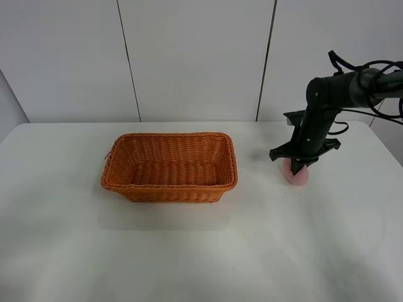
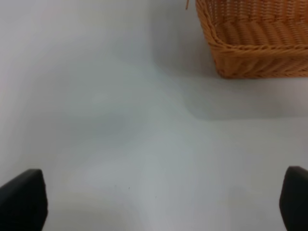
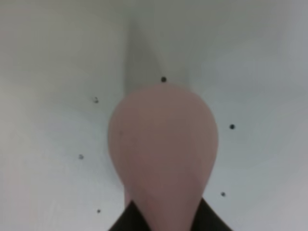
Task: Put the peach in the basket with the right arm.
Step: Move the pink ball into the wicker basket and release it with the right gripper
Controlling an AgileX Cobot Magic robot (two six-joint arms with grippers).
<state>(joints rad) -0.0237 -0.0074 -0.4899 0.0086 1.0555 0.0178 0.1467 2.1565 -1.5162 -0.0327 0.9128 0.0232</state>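
Note:
The pale pink peach (image 1: 297,174) rests on the white table to the right of the wicker basket (image 1: 169,184). My right gripper (image 1: 296,167) comes down on the peach from above, at the end of the black right arm (image 1: 327,100). In the right wrist view the peach (image 3: 162,149) fills the middle, and the black fingers (image 3: 126,220) press against its lower sides, shut on it. The left gripper (image 2: 163,204) is open over bare table, with its two dark fingertips (image 2: 21,199) far apart. A corner of the basket (image 2: 255,43) shows in the left wrist view.
The white table (image 1: 201,251) stretches wide in front of the basket. A gap of bare tabletop lies between the basket's right rim (image 1: 234,160) and the peach. A white panelled wall (image 1: 195,56) stands behind the table.

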